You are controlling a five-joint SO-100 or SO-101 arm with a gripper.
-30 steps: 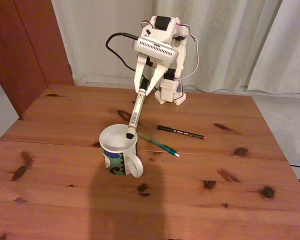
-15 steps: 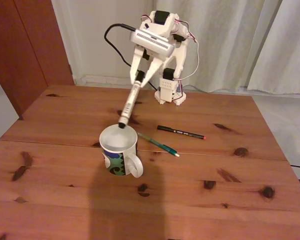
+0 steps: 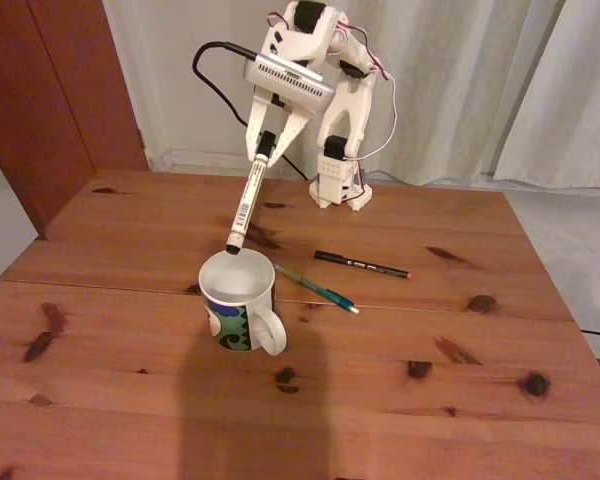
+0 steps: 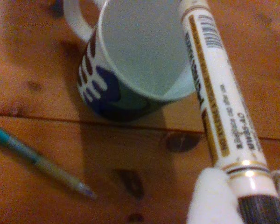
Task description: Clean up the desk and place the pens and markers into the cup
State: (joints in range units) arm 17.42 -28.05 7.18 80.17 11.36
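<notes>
Hanging steeply from the gripper (image 3: 263, 143), whose fingers pinch its upper end, the white marker (image 3: 244, 199) slants down and forward, black cap at the mug's (image 3: 238, 299) far rim, barely short of the opening.

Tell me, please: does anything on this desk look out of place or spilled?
Nothing is spilled or damaged. Two pens lie loose on the desk beside the cup: a teal pen and a black pen. The gripper holds the marker.
</notes>
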